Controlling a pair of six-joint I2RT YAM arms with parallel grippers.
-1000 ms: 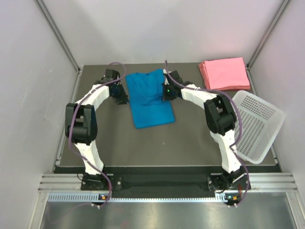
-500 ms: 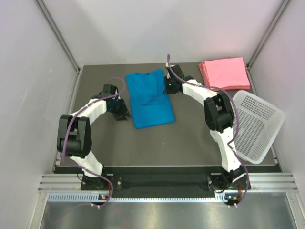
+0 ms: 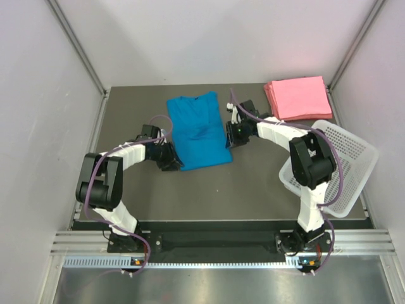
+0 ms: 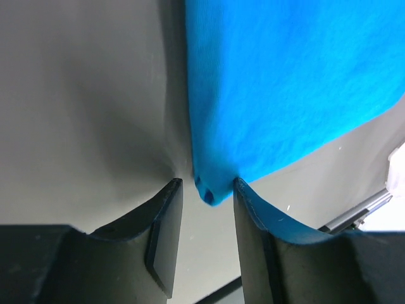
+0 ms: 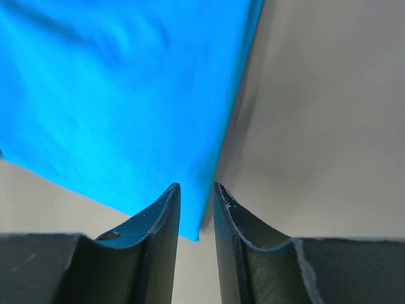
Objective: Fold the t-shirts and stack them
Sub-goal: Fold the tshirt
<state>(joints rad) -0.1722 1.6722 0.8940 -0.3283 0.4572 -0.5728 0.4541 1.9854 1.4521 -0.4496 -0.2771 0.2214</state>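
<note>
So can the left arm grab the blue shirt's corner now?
Probably yes: the left gripper is open, with a corner of the blue shirt right between its fingers, and nothing blocks it.

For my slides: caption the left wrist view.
Left gripper open around a corner of the blue t-shirt on the table.

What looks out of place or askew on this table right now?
The white basket sits crooked at the right edge of the table, with one corner sticking out past that edge. The blue t-shirt lies slightly skewed, and its near hem is slanted. The pink stack in the far right corner looks neat.
</note>
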